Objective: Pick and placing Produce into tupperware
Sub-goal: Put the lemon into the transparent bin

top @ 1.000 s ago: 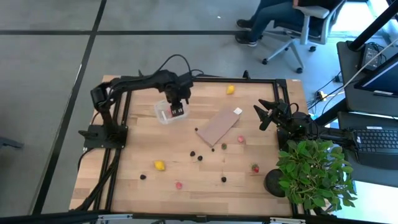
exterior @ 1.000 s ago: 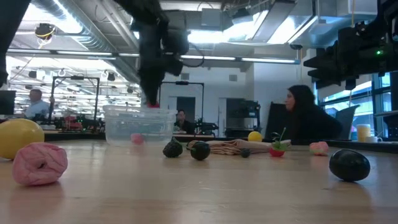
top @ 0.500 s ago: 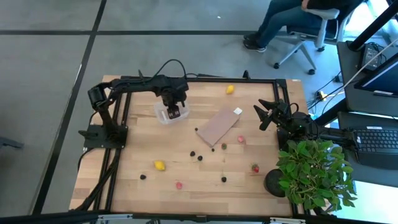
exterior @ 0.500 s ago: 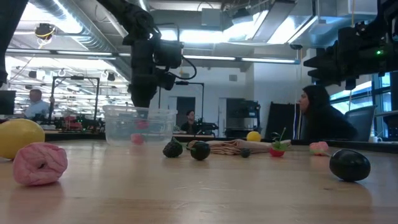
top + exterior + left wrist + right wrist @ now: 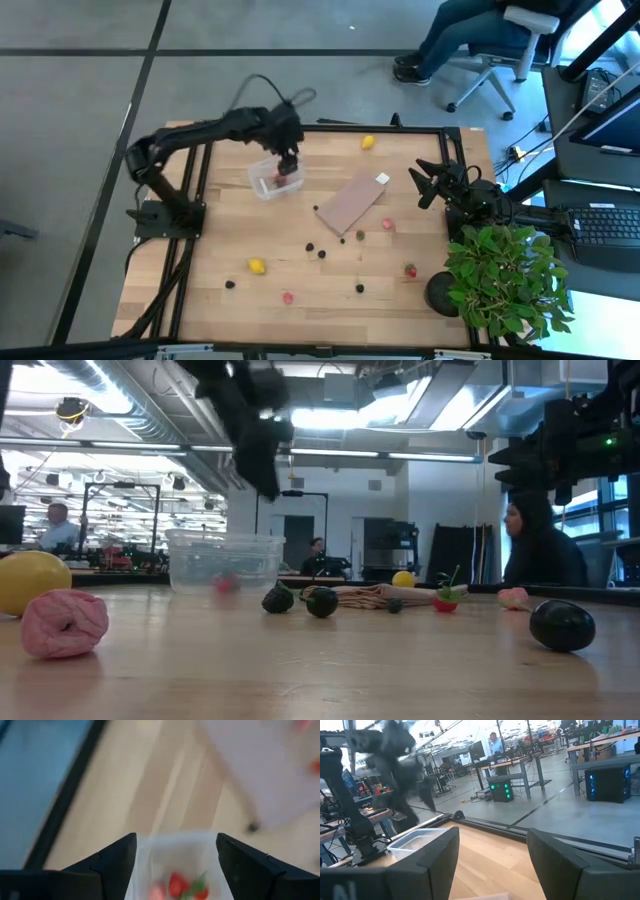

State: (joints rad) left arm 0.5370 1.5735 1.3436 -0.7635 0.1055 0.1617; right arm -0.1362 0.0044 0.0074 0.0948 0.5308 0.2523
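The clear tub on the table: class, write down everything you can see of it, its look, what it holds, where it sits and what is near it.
The tub is a small see-through plastic box, rectangular with rounded corners, standing upright and lidless on the wooden table near its far left part. Inside lie a few small red and pink fruit pieces, one with a green leaf. The left pincer hangs open just above its far edge, not touching it. A tan cloth lies apart to its right.

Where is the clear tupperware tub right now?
In the high view the clear tupperware tub sits on the table's far left part, directly under the left gripper, with the tan cloth lying just to its right.
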